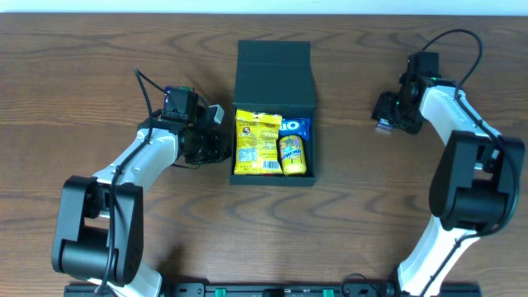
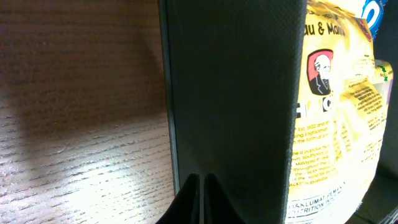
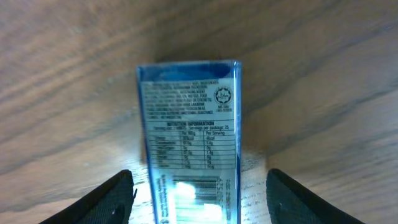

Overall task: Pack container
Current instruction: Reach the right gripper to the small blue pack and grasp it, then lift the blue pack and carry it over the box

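Seat your right claw (image 3: 199, 177) squarely before closing.
On the brown wooden desk (image 1: 82, 82), the dark teal-green rectangular container (image 1: 273, 74) sits centre, lid open; far right, the glossy blue rectangular packet (image 3: 189, 137) lies between that claw's spread fingers, so lower evenly. Your left claw (image 2: 199, 186), pinched together, sits beside the container's left wall.

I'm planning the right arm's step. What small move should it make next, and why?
Probably close the right gripper on the blue packet: its open jaws already straddle the packet, which lies outside the open container.
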{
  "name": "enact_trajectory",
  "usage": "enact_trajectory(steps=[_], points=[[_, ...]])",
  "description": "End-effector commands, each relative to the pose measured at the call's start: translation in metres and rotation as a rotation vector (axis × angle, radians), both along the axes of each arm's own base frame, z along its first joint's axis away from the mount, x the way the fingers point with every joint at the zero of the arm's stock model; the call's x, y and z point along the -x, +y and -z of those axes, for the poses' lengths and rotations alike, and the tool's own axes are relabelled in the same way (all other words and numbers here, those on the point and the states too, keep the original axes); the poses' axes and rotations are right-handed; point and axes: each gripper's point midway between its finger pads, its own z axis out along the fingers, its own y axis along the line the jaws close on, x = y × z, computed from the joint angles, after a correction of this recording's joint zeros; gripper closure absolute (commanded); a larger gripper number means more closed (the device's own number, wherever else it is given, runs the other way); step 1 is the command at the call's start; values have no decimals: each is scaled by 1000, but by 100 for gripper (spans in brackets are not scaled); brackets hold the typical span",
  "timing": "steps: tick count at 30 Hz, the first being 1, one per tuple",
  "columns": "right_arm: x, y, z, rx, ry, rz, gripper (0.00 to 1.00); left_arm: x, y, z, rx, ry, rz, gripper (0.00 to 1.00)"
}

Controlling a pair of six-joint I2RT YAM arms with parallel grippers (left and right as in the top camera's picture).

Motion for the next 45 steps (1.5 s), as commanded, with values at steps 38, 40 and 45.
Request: enact_trajectory(steps=[38,40,45], points=[[-9,120,-200,-93,-122,-443,90,-3,-1,0,-6,-5,2,94],[7,138,-198,-99,-89,-485,92,-3,-1,0,-6,-5,2,94],[54,174,-159,-122,89,-580,98,-3,-1,0,-10,-20,23,94]])
